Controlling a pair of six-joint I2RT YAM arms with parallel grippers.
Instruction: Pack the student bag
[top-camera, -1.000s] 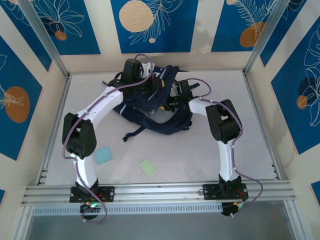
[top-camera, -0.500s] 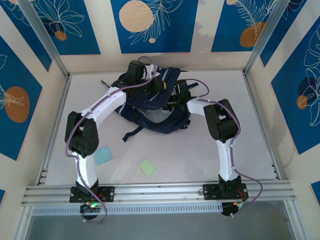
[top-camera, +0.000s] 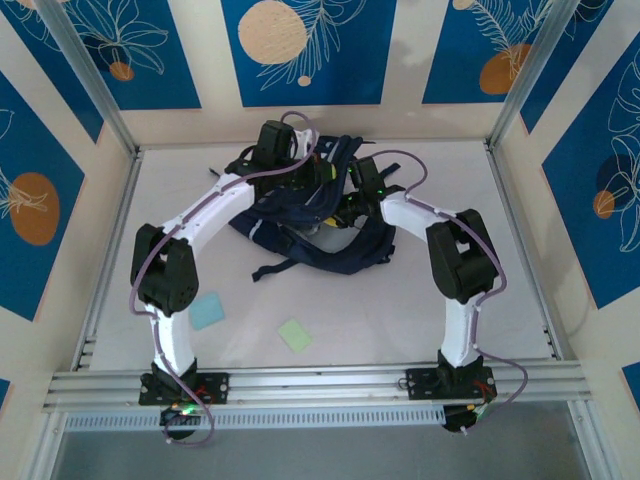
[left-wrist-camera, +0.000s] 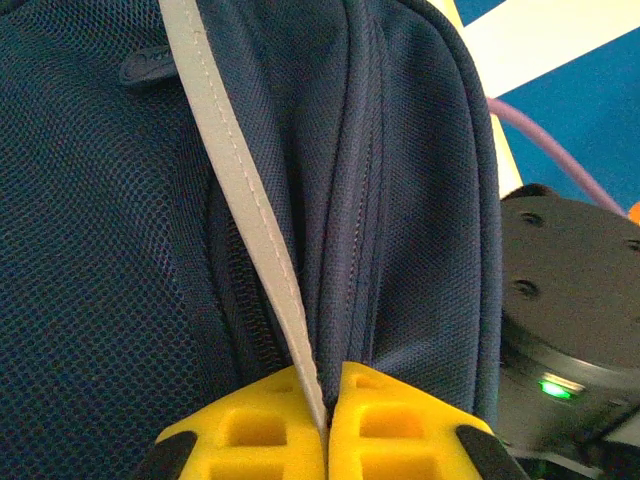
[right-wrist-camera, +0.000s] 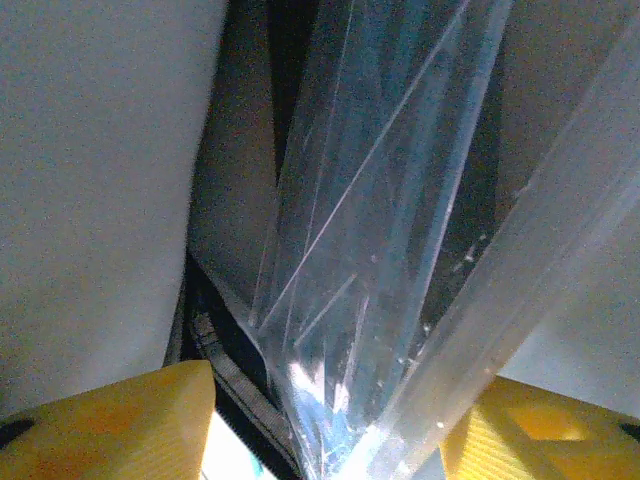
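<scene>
From above, we see the student bag (top-camera: 335, 252) lying crumpled toward 12 o'clock on the worktop (top-camera: 400, 310). At the left wrist, our left hand (left-wrist-camera: 326, 410) sits at 6 o'clock, pinched tight on the bag's pale grey stripe (left-wrist-camera: 250, 200). At the right wrist, our right hand (right-wrist-camera: 330, 425) has its fingers well apart, with a clear plastic sheet (right-wrist-camera: 380, 200) standing between them, clear of the 9 o'clock finger.

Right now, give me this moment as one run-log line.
left gripper: shut on student bag edge | right gripper: open, clear plastic between its jaws | blue square, green square: on table, unpacked
</scene>
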